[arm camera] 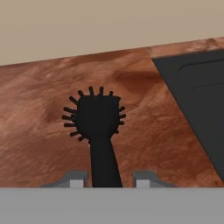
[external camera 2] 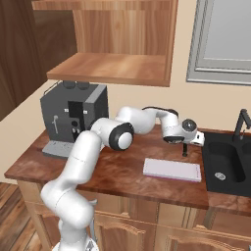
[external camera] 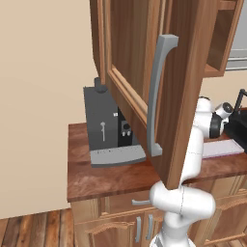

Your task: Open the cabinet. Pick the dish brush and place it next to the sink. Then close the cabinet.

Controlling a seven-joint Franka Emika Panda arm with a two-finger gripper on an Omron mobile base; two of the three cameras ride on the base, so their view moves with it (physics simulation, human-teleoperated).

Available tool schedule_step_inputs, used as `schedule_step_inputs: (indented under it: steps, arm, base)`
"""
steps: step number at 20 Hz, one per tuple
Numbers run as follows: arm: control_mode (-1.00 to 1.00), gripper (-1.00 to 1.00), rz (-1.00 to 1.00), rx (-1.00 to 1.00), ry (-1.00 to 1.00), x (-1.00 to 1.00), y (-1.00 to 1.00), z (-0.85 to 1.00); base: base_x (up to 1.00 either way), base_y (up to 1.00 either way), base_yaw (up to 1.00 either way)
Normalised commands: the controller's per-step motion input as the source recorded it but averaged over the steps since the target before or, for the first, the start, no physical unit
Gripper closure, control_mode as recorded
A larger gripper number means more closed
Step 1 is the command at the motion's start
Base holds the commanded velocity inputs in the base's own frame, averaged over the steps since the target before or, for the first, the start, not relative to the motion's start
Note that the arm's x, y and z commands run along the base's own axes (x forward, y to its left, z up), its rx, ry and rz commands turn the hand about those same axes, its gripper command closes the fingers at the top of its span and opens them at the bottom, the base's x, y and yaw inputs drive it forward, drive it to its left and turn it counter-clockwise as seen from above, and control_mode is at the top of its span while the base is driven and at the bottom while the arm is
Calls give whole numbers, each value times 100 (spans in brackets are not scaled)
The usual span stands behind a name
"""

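Observation:
The cabinet stands open: its door (external camera: 140,72) with the long grey bar handle (external camera: 157,96) swings out toward the base, and its bare shelf (external camera 2: 112,66) shows above the counter. A black dish brush (arm camera: 96,116) rests on the brown countertop just left of the sink (external camera 2: 228,166), bristle head away from the hand. My gripper (external camera 2: 185,145) points down over the brush (external camera 2: 185,152). In the hand view the handle runs between the fingertips (arm camera: 78,178), with a small gap on each side. The jaws stand open around the handle without touching it.
A dark grey coffee machine (external camera 2: 73,117) sits at the counter's left end. A pale flat board (external camera 2: 171,169) lies in front of the gripper. The black faucet (external camera 2: 241,122) rises behind the sink. The open door (external camera: 193,120) hangs close beside the arm.

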Motion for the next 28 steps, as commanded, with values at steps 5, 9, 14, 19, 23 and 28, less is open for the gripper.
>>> schedule_step_inputs:
  steps: [5,9,14,19,23,28]
  arm:
    - [-100,-100,0,0,0,0,0,0]
    - [-100,-100,0,0,0,-2,0,0]
    - [-100,-100,0,0,0,-56,0,7]
    - [-100,-100,0,0,0,-64,0,17]
    - [-100,-100,1,0,0,-63,1,26]
    - [-100,-100,3,0,0,-50,14,34]
  base:
    - [0,0,0]
    - [0,0,0]
    - [0,0,0]
    - [0,0,0]
    - [0,0,0]
    - [0,0,0]
